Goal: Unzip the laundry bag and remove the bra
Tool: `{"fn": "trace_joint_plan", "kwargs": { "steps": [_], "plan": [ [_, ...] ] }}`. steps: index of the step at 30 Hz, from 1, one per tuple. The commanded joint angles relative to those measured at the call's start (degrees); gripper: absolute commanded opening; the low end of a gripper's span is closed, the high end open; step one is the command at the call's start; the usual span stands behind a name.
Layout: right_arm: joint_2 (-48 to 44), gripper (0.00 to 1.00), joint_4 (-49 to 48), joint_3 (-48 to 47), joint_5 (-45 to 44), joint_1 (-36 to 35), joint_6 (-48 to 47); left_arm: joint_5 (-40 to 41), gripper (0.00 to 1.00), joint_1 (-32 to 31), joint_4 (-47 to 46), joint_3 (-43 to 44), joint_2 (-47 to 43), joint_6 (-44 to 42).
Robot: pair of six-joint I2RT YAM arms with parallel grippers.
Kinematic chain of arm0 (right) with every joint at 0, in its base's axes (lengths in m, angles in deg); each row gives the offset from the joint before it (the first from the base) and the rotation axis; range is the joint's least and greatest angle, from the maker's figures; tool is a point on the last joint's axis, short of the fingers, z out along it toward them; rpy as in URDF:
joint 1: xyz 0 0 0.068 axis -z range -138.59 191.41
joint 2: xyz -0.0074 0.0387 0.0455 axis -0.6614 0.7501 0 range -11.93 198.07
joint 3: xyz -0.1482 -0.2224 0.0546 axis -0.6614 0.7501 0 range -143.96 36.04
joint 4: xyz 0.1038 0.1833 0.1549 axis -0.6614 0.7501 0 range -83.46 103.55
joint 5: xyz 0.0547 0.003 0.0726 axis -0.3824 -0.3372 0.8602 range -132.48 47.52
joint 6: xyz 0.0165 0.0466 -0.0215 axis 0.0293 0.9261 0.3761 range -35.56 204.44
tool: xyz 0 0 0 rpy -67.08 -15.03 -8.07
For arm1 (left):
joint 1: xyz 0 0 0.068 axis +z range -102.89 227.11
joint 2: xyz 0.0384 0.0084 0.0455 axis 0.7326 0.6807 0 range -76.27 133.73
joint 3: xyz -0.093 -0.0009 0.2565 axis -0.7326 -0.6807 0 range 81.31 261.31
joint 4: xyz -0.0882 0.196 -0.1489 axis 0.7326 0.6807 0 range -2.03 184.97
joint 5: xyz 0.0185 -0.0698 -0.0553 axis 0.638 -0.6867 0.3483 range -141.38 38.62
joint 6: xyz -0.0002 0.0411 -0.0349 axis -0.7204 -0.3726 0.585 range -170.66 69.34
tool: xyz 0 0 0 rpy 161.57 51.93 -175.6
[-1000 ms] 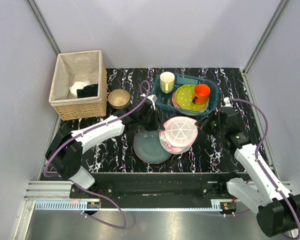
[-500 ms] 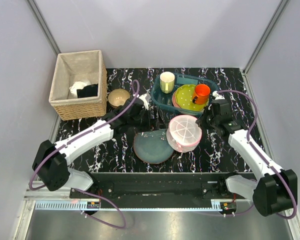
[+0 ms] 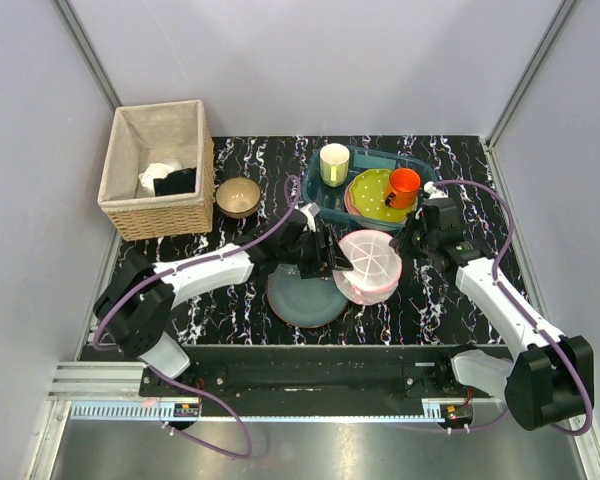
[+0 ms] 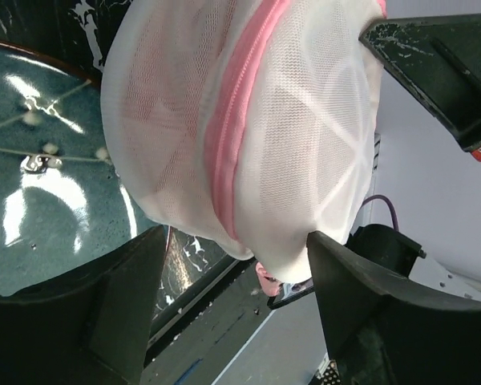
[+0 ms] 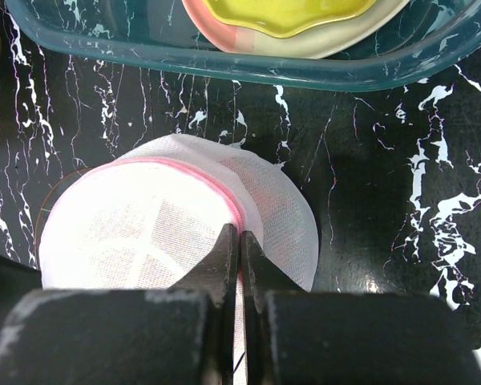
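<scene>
A round laundry bag (image 3: 366,262) of white mesh sits in the middle of a black marbled table, its near-left edge resting on a blue-grey plate (image 3: 298,300). The bag lies with one flat face up, so its pink zip trim (image 5: 212,180) circles the rim rather than pointing any one way. Both arms are right at it. The left gripper (image 3: 332,258) comes in from the bag's left side, and the right gripper (image 3: 405,248) from its right. In the left wrist view the left gripper (image 4: 236,241) has its jaws spread wide, and the bag (image 4: 248,120) fills the gap between them, with the zip band running lengthwise down the middle. One finger (image 4: 361,305) seems to brush the mesh, but I cannot tell whether either pad presses it. In the right wrist view the right gripper (image 5: 239,237) has its fingers (image 5: 224,261) pressed tight together exactly on the trim at the bag's right edge. It appears to be nipping the trim there. Whether a pull tab is caught between them is too small to tell. The bra cannot be made out through the mesh and is presumably inside, since the zip looks closed all round.
</scene>
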Motion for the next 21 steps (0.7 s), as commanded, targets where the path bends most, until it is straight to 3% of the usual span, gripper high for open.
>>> {"fn": "trace_joint_plan", "kwargs": {
  "steps": [1, 2, 3, 4, 5, 6, 7, 10, 11, 14, 16, 19, 21],
  "plan": [
    [-0.7, 0.0, -2.3, -0.1, 1.3, 0.0, -0.4, -1.5, 0.71, 0.1, -10.2, 0.4, 1.1, 3.2],
    [-0.9, 0.0, -2.2, -0.2, 1.8, 0.0, -0.6, -1.2, 0.69, 0.2, -10.7, 0.6, 1.5, 3.7],
    [-1.0, 0.0, -2.2, -0.1, 1.8, 0.0, -0.7, -1.4, 0.59, 0.2, -11.3, 0.7, 2.2, 4.1],
    [-1.2, 0.0, -2.2, -0.1, 1.7, 0.0, -0.8, -1.8, 0.28, 0.2, -13.1, 1.0, 2.8, 4.4],
    [-1.2, 0.0, -2.0, 0.0, 1.6, 0.0, -0.8, -2.0, 0.11, 0.2, -13.3, 1.7, 4.1, 3.9],
    [-1.3, 0.0, -1.5, -0.8, 1.2, 0.1, -0.6, -1.5, 0.0, 0.2, -12.8, 2.4, 4.6, 3.7],
    [-1.6, 0.1, 1.4, -1.7, 0.8, 0.1, 0.3, -1.5, 0.0, 0.2, -11.0, 3.1, 4.9, 3.4],
    [-2.4, 0.58, 9.2, -7.3, 2.6, 0.0, 0.9, 0.5, 0.0, 0.3, -8.8, 4.1, 3.8, 2.5],
    [-3.3, 0.68, 10.9, -8.6, 3.0, 0.0, 1.1, 1.1, 0.0, 0.3, -8.0, 4.4, 2.8, 2.4],
    [-8.9, 0.69, 13.6, -11.0, 3.8, -0.1, 2.8, 4.3, 0.0, 0.3, -3.5, 7.5, 1.3, 2.1],
    [-12.7, 0.66, 14.0, -12.2, 6.6, 0.0, 4.5, 7.1, 0.0, 0.3, 0.9, 9.9, 0.1, 2.3],
    [-14.3, 0.57, 12.9, -14.4, 18.7, -1.4, 8.7, 12.1, 0.0, 0.3, 4.5, 11.2, -2.6, 3.7],
    [-15.5, 0.55, 11.6, -13.4, 18.1, -3.7, 10.7, 14.4, 0.0, 0.3, 7.4, 11.8, -4.0, 4.4]
  ]
}}
